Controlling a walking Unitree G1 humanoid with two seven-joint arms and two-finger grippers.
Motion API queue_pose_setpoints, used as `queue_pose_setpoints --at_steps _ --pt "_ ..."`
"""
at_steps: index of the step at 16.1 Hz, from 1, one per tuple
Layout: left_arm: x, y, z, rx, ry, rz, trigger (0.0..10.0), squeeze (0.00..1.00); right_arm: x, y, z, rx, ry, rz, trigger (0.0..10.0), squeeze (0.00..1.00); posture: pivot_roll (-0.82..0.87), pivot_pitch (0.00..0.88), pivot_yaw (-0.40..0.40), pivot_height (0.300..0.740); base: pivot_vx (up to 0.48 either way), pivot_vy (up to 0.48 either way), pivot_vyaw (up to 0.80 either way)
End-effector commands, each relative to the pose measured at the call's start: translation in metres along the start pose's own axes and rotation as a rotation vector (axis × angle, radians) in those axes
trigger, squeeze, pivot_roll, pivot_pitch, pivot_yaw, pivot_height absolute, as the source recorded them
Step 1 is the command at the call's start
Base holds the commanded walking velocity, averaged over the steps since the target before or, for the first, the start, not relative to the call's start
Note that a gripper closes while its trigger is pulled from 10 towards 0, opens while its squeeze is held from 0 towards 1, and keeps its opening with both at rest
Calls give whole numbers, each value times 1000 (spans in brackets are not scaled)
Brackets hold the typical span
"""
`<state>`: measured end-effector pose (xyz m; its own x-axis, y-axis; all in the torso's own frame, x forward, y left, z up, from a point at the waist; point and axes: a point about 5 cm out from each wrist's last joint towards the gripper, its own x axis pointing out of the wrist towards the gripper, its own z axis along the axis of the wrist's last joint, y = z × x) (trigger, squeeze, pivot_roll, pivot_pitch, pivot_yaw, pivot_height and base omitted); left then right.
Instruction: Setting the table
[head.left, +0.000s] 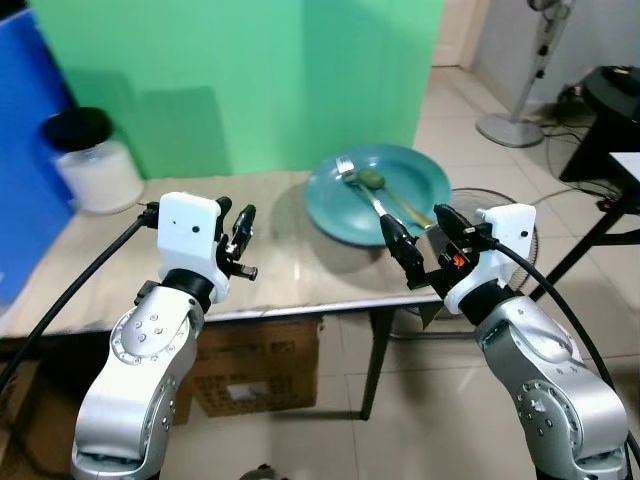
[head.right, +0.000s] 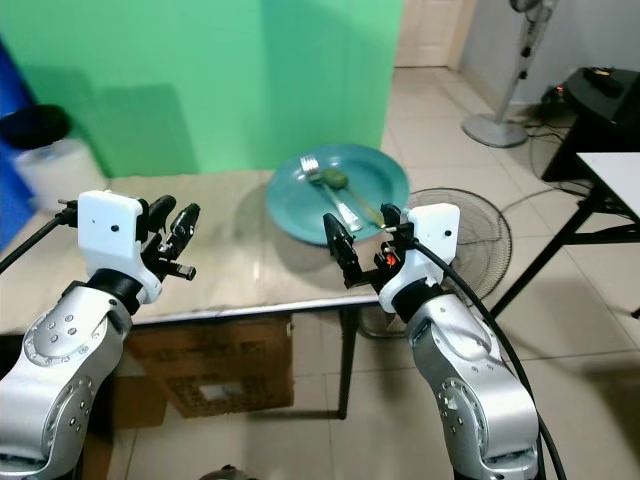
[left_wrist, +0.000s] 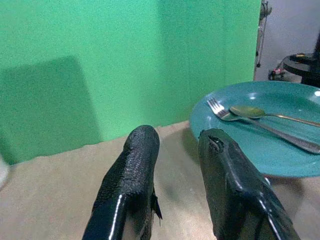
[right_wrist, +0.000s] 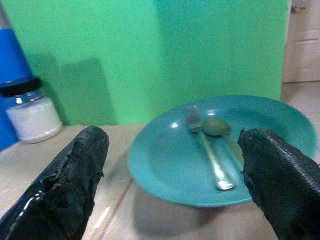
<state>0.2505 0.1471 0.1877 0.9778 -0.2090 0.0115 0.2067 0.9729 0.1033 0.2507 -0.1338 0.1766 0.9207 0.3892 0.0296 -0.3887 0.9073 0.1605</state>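
Your right gripper (right_wrist: 170, 185) hovered wide open before the plate (head.left: 420, 205) holding fork (right_wrist: 205, 145) and spoon (right_wrist: 220, 131); left gripper (left_wrist: 180, 185) idled, fingers parted. You needed a low, centred approach on the fork handle.

no readable text, labels, brands or numbers anywhere

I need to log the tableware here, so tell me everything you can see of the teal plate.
The teal plate is round, shallow and glossy, perhaps plastic or glazed, with a raised rim. It lies flat on the beige table, near its right side and close to the green backdrop. A metal fork and a spoon with a greenish bowl lie side by side in it, handles toward the robot. The right tool hovers open just before its near rim, not touching.
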Motion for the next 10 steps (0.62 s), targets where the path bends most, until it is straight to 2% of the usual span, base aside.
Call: queue_pose_setpoints --at_steps 1,5,9,10 --pt "1 0 0 -5 1 -6 10000 0 0 -2 1 -2 4 -10 10000 929 113 0 28 740 337 0 0" --pt "1 -1 0 -3 -2 -14 10000 0 2 -3 3 -21 4 -10 10000 949 109 0 29 740 338 0 0" --pt "3 -2 0 0 -3 -24 10000 0 4 -4 5 -37 -4 -21 10000 949 102 0 37 740 338 0 662" --pt "3 -2 1 0 -5 -26 10000 0 4 -6 6 -41 -7 -23 10000 941 102 0 37 740 341 0 0"
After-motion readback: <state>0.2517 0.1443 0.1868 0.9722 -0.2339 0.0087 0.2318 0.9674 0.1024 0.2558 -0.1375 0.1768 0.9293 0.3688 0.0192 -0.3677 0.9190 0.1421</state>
